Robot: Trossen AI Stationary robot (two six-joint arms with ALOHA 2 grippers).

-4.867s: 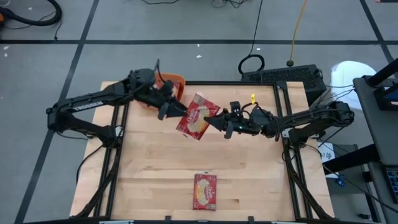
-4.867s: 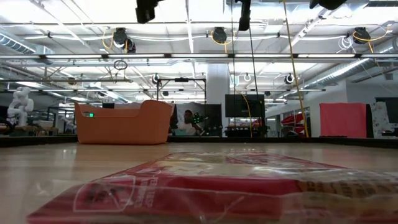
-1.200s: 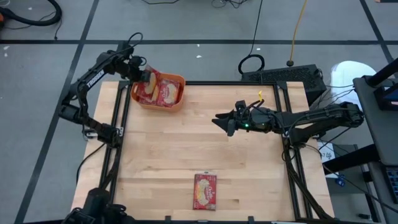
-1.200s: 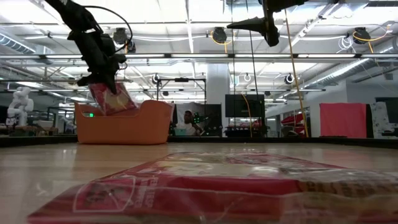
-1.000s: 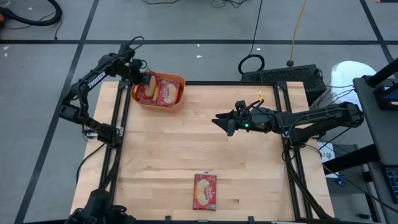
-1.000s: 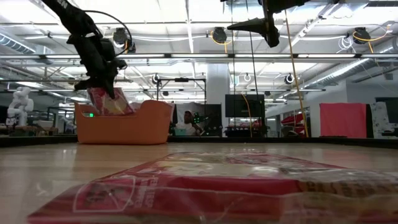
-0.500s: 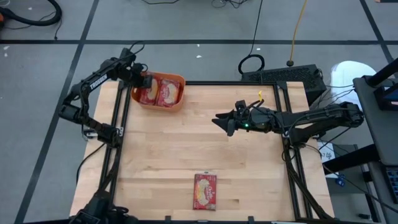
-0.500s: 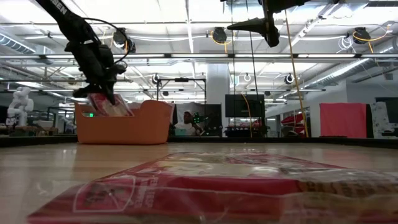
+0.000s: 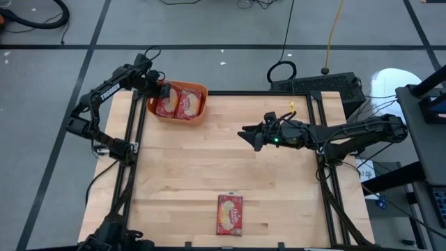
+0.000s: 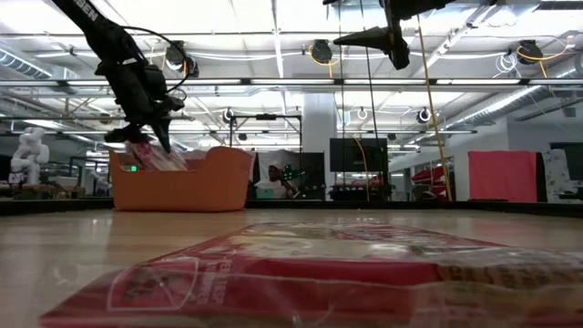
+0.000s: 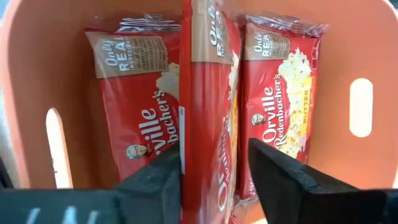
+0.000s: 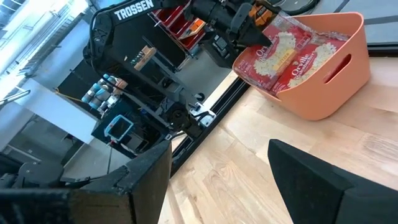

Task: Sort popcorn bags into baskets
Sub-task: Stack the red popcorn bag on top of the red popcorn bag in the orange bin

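Observation:
The orange basket (image 9: 199, 114) stands at the table's far left corner and holds three red popcorn bags. Two lie flat (image 11: 134, 112) (image 11: 280, 112). The third (image 11: 208, 93) stands on edge between them. My left gripper (image 9: 162, 92) (image 11: 211, 180) reaches down into the basket's left end, open, with a finger on either side of that bag's near end. Another popcorn bag (image 9: 231, 214) lies flat near the table's front edge. My right gripper (image 9: 244, 134) hangs open above the table's middle, nothing between its fingers. My left gripper comes at the on-edge bag slanting down from the table's left, fingers along its two faces. One finger (image 11: 158, 183) lies right at the bag's face (image 11: 186, 155); whether it touches, I cannot tell. The other finger (image 11: 280, 177) stands apart from it. The bag rests in the basket.
Black frame rails (image 9: 132, 139) run along the table's left and right sides. A keyboard (image 9: 317, 85) and cables lie beyond the far right corner. The low view shows the near bag (image 10: 301, 273) filling its foreground.
My left gripper has carried the bag across and down into the basket, turned far round, then opened. The bag, which stuck up above the rim, now sits lower in the basket between the other two.

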